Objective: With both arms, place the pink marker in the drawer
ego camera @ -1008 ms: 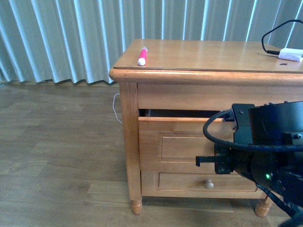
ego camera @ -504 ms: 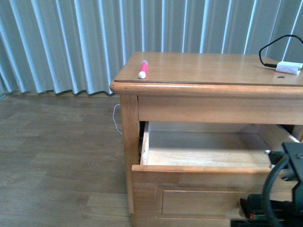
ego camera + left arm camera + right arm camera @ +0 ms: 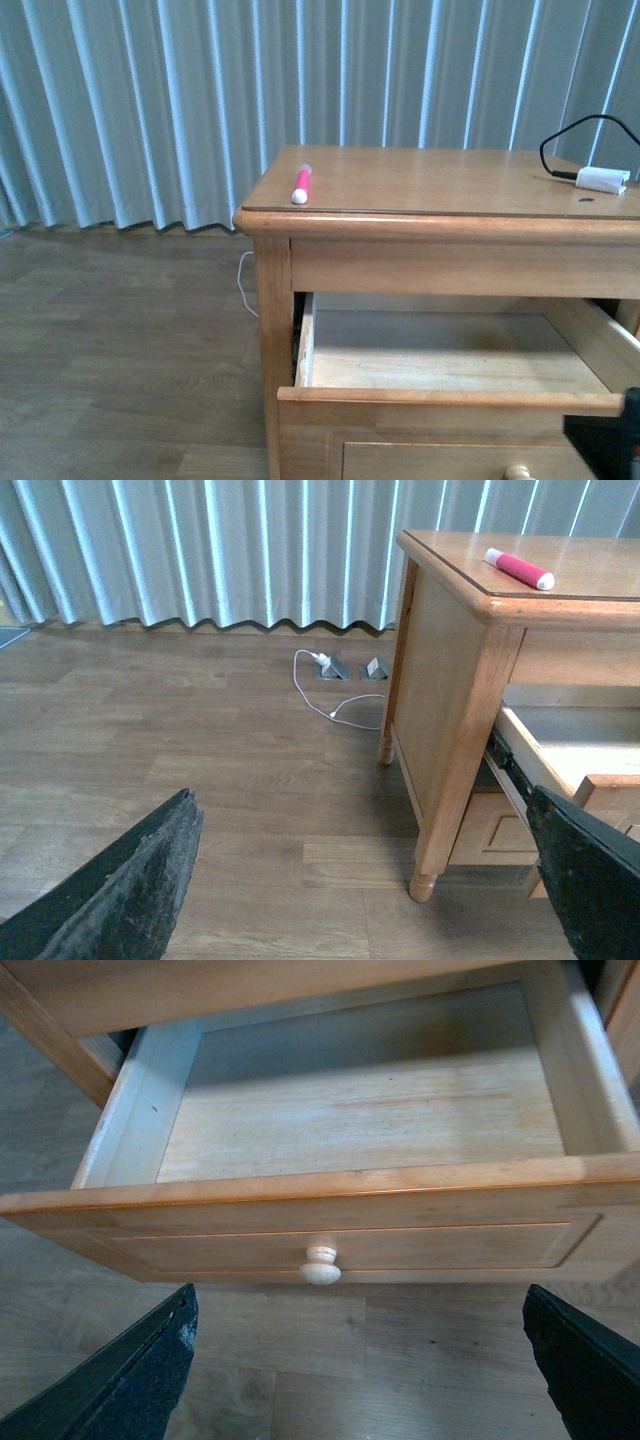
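A pale blue-grey curtain point(image 3: 150, 100) hangs behind and to the left of the cabinet point(image 3: 440, 185), with wood-plank floor point(image 3: 120, 340) in front of it. A thin white cord point(image 3: 243, 255) loops down behind the cabinet's left rear corner. In the left wrist view it runs along the floor to two small sockets point(image 3: 350, 667) by the curtain's hem.

The marker point(image 3: 301, 186) lies flat on the cabinet top, near its front left corner. Its white cap points toward the front edge, and nothing touches it.

Below the top, the drawer point(image 3: 450, 397) stands wide open. Its pale inside is bare, and its knob point(image 3: 517, 472) just shows at the lower edge of the front view. At the cabinet top's far right sits a white adapter point(image 3: 602, 180) with a black cable point(image 3: 560, 140) arching up from it. A black piece of the right arm point(image 3: 610, 445) shows in front of the cabinet's lower right.

The left gripper point(image 3: 360, 798) is off the cabinet's left side, above the floor. Its fingers point(image 3: 130, 890) are spread wide apart and hold nothing.

The right gripper point(image 3: 360, 1295) hangs in front of the cabinet, looking down into the drawer. Its fingers point(image 3: 585, 1360) are also spread wide and grip nothing. The knob sits ahead of the gap, clear of both fingers.
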Controlling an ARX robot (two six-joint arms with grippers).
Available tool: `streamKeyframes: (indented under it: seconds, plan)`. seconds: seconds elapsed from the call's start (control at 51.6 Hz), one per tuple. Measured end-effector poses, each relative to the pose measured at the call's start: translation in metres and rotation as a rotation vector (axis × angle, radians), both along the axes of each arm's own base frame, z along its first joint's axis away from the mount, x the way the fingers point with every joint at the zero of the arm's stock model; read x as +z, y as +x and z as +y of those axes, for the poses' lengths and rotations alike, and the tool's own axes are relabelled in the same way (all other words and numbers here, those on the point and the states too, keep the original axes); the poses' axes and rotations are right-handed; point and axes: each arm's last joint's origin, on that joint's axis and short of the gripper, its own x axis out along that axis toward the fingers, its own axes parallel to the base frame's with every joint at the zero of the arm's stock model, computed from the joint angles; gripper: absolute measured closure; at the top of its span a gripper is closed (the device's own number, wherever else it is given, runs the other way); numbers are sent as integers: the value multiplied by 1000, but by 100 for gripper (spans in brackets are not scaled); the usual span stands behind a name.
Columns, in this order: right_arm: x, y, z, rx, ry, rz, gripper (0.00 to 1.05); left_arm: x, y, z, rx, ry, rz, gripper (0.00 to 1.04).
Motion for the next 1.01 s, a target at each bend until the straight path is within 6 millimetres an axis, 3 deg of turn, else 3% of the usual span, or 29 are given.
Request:
streamKeyframes:
  seconds: [0.213, 0.582, 0.737, 0.872, 1.008]
  plan:
    - [41, -36, -20, 34, -36, -23, 9, 0, 0, 0, 0, 0, 0, 6]
    - [43, -42, -13, 57, -56, -30, 9, 0, 0, 0, 0, 0, 0, 6]
    - [43, -42, -13, 57, -56, -30, 9, 2, 6, -9, 251, -94, 12, 6]
    - [43, -42, -13, 57, -56, -30, 9, 31, 24, -27, 232, -96, 38, 6]
    - [43, -42, -13, 57, -56, -30, 9, 77, 65, -44, 161, -88, 40, 6]
